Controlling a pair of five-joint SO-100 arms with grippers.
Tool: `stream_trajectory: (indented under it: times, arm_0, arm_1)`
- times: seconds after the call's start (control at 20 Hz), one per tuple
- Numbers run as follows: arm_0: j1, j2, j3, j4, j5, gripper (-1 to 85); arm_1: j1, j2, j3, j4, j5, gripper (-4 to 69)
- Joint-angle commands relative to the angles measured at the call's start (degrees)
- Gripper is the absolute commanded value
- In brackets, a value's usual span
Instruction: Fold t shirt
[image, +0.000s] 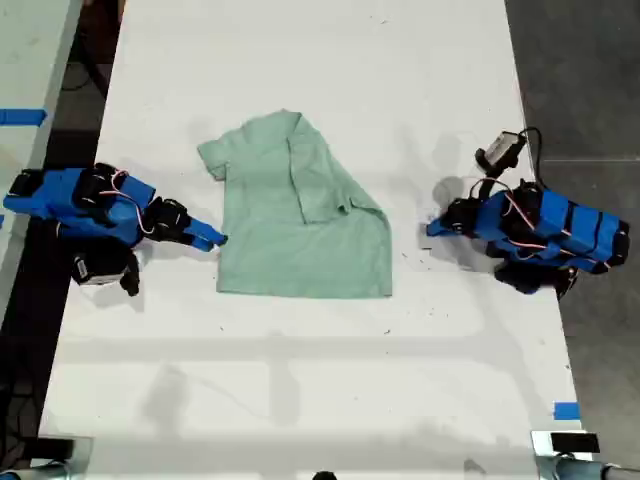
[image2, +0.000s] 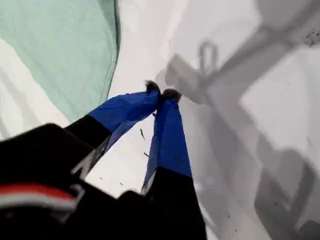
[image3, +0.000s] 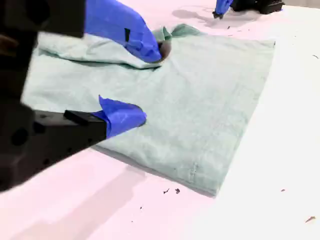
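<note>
The t shirt (image: 300, 230) lies mid-table (image: 300, 380), between my two arms. The side toward the exterior view's right is already folded in over its middle, and the other sleeve sticks out.

My second tool (image3: 150, 82) stands well open at the shirt's edge on the exterior view's left. Both jaws hover by the flat fabric, and it has hold of nothing. My first tool (image2: 161, 93) is closed, tips together and empty, over bare table apart from the shirt.

I judge the risk lies in the pinch. If the open jaws close on the top layer only, the lift could drag the finished fold loose. A shallow bite could also let the soft cloth slip out partway.

By count: one shirt, two tools, one table.
</note>
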Motion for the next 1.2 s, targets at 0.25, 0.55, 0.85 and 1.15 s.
stream_trajectory:
  times: [0.25, 0.55, 0.85, 1.15]
  arm_0:
    - [0.97, 0.44, -0.09, 0.0, 0.09, 17.0]
    - [0.97, 0.44, -0.09, 0.0, 0.09, 17.0]
    - [-7.38, 0.09, -0.44, -2.02, 15.91, 14.7]
    - [0.53, 0.62, -11.43, -10.55, 16.44, 7.4]
  arm_1:
    - [-1.32, 0.35, 2.37, -1.41, 2.11, 2.2]
    - [-1.58, 0.35, 2.37, -1.41, 2.11, 2.2]
    - [-0.79, 0.35, 2.37, -1.58, 0.35, 2.2]
    - [-0.97, 0.35, 2.37, -1.49, 0.7, 2.2]
